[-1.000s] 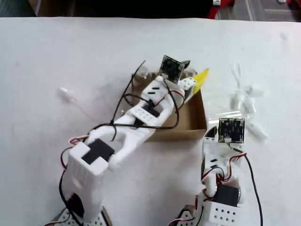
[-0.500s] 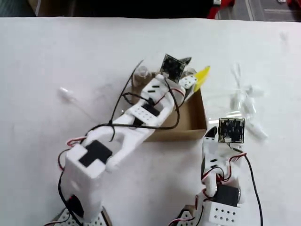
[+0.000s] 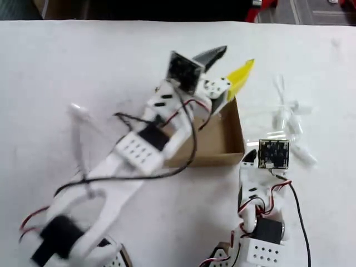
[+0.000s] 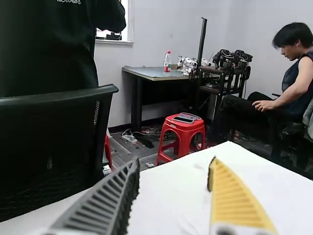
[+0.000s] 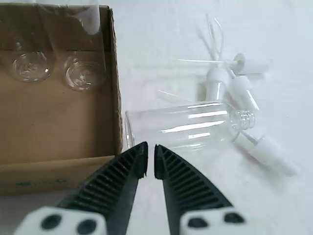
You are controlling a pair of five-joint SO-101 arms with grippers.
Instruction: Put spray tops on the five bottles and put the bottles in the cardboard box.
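Hovering raised, my left gripper [image 3: 227,68] sits at the 1 o'clock corner of the cardboard box [image 3: 222,142] as seen from above, grey finger and yellow finger spread well apart, nothing between them. Its own camera shows the same gap [image 4: 173,166], with the white table [image 4: 166,196] running out under it and a black chair [image 4: 49,142] and red stool [image 4: 181,132] in the room beyond. My right gripper [image 5: 150,155] sits just off the box's 5 o'clock corner, its black fingers drawn almost together with only a sliver between the tips, holding nothing. Inside the cardboard box [image 5: 58,127], three bottles [image 5: 30,63] stand side by side against the far wall, all clear and with open necks. A fourth bottle [image 5: 186,125] lies on its side on the table, just beside the box wall at the box's 3 o'clock, neck bare and pointing away from the box. Loose spray tops [image 5: 220,81] lie around that neck, some touching one another, their thin dip tubes splayed; from above the same cluster [image 3: 289,122] lies at 3 o'clock of the box. A lone spray top [image 3: 80,111] lies well apart from the box, at its 9 o'clock.
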